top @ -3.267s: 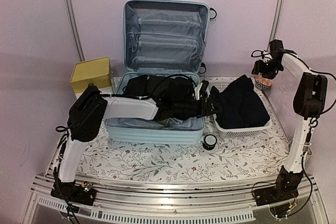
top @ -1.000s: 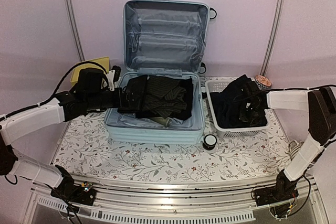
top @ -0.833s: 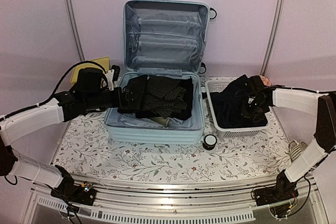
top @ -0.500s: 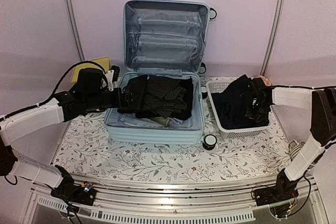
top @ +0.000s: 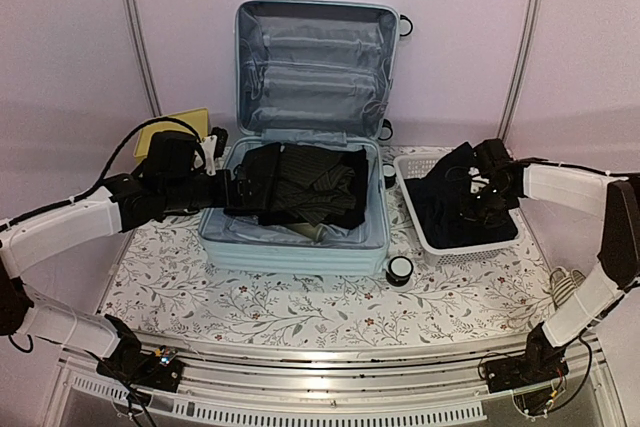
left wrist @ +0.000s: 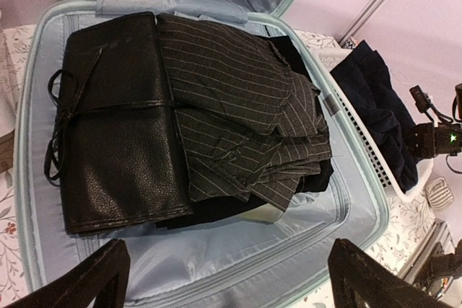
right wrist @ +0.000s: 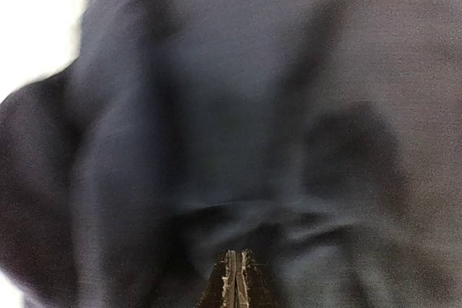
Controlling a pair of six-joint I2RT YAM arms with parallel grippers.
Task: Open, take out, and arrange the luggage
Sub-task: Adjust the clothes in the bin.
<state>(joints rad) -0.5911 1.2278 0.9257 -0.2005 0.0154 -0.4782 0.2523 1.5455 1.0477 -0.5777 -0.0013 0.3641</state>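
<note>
Floral tablecloth (top: 300,312), open luggage (top: 300,247) just ahead of wide-spread left tool (left wrist: 228,250), right tool (right wrist: 237,256) pinched closed above dark garment (right wrist: 289,106)

Soft, even pinkish light; right wrist view dim, motion-blurred.

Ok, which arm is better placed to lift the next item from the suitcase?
Probably left: the left tool is open beside the pale mint-blue hard-shell suitcase, facing the black leather pouch and striped garment. The right tool is shut, over navy cloth in the white lattice basket.
</note>
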